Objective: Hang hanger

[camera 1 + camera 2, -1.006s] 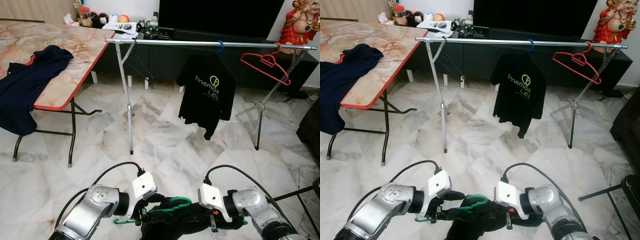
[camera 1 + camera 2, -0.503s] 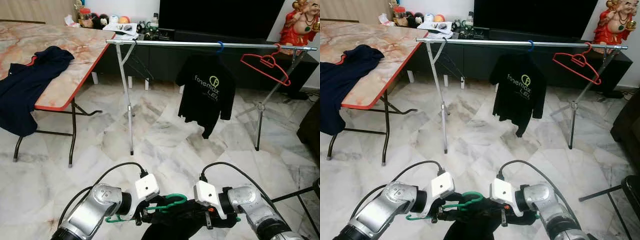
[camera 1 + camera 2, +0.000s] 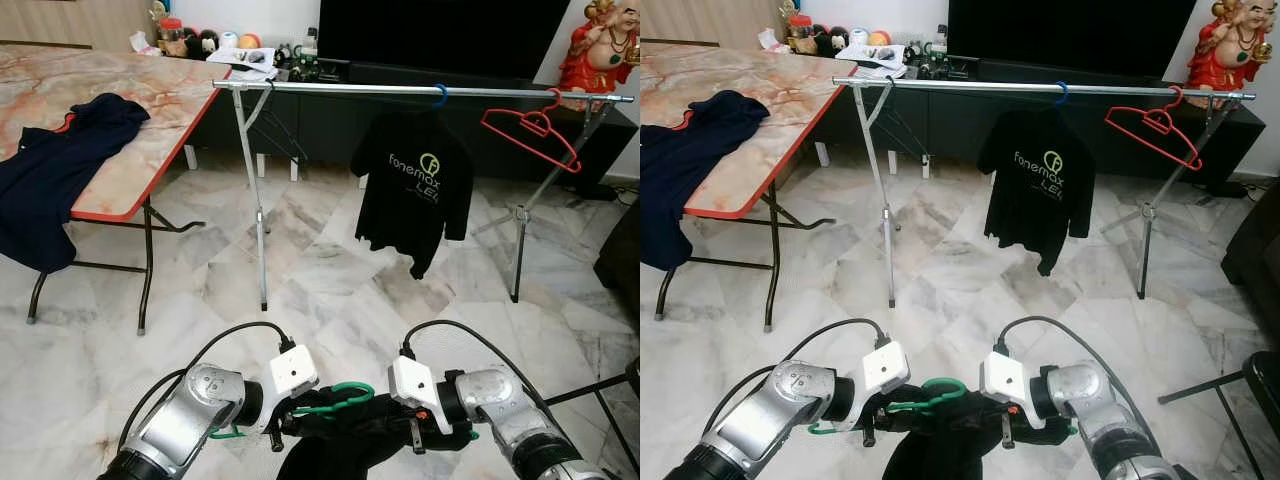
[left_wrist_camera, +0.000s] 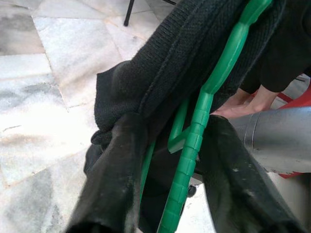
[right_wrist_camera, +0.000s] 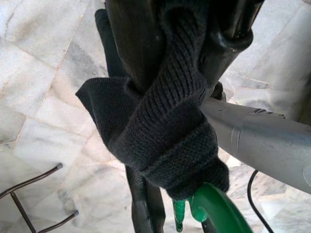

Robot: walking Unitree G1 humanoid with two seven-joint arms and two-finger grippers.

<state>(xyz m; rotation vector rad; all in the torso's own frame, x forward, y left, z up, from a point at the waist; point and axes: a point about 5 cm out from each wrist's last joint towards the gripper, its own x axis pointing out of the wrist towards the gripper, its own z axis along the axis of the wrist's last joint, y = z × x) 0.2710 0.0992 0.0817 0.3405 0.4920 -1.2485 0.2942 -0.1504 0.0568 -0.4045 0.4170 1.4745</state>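
Hanger: I am holding the green hanger (image 3: pixel 335 397) low in front of me, with a black knit top (image 3: pixel 350 445) on it.
Long axis: it is lying across me, from 9 o'clock to 3 o'clock, with the hook poking up at 12.
Left gripper (image 3: pixel 285 425): my fingers are closed on the 9 o'clock end of the hanger.
Right gripper (image 3: pixel 425 438): my fingers are squeezing the knit top at the 3 o'clock end.
Rail (image 3: pixel 420 91): it is sitting well apart from me, up at 12 o'clock.
Nearer arm: both are about the same.
Count: one rail, one black shirt (image 3: pixel 415 185) hanging on it, one red hanger (image 3: pixel 530 125) on it, one dark top (image 3: pixel 50 170) on the table (image 3: pixel 150 110).
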